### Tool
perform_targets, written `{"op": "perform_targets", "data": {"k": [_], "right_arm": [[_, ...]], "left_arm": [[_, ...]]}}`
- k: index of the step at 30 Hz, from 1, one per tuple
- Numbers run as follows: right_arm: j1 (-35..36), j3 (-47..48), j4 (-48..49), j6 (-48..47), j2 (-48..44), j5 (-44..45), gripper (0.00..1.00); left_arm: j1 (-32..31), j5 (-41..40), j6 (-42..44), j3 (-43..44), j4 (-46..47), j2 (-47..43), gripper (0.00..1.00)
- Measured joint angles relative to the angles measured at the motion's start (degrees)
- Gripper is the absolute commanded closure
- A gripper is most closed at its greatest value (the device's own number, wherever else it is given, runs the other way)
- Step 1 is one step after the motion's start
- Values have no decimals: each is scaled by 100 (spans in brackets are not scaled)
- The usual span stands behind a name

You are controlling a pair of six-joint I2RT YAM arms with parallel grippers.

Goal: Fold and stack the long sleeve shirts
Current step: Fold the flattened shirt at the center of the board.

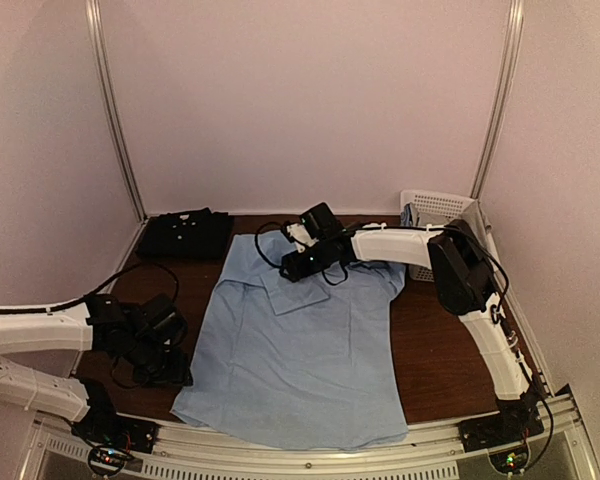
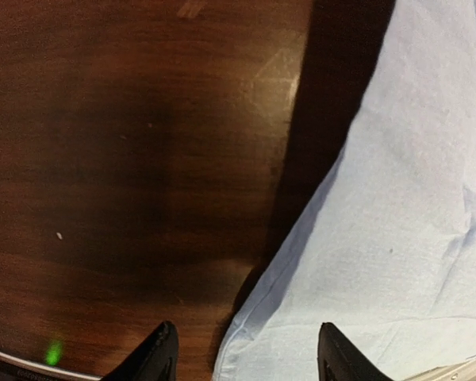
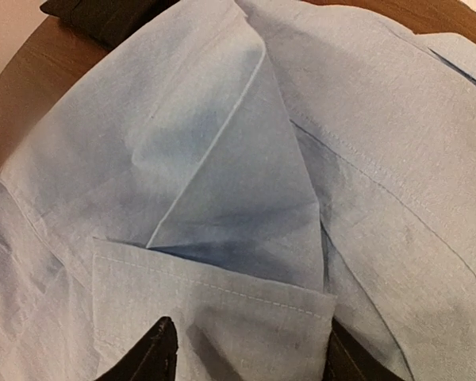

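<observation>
1. The left gripper [image 2: 250, 361] has its jaws apart and nothing between them is gripped.
2. Under that gap runs the left edge of the light blue shirt [image 2: 397, 238]. One dark tip sits over cloth and the other over the bare brown bench [image 2: 127, 159]. I cannot tell whether either tip touches what lies below it.
3. The right gripper [image 3: 246, 361] also has its jaws apart, poised over the shirt's collar end. A stitched band of blue cloth (a cuff or a placket, hard to say which) lies flat across the gap, unpinched as far as the wrist view shows. Just beyond it sits a triangular folded flap.
4. The blue shirt is spread across the middle of the bench. Its collar end points toward the far edge and its hem lies along the near edge, with the left gripper just beside its near-left part.
5. The black shirt [image 1: 185, 235] lies folded in the far-left corner, just beside the blue shirt's far-left shoulder.
6. A white lattice basket [image 1: 440, 208] stands in the far-right corner, behind the right arm.
</observation>
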Motion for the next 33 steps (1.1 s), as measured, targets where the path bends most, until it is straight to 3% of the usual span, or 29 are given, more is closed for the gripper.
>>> {"op": "perform_targets", "data": {"k": [7,19,26,33], "right_arm": [[0,-13,190,-7,-2,63,41],[0,-96,236,2,-24,105,78],[0,-205,247,15,-245,155,91],[2,-402,317,103,-658,197,96]], "left_arm": [[-275,33,-184,0,-9,286,44],[-411,299,-236,0,28,339,71],[-468,328,-238,-2,-55,337,56],[-481,345,-256,-260,-90,365,56]]}}
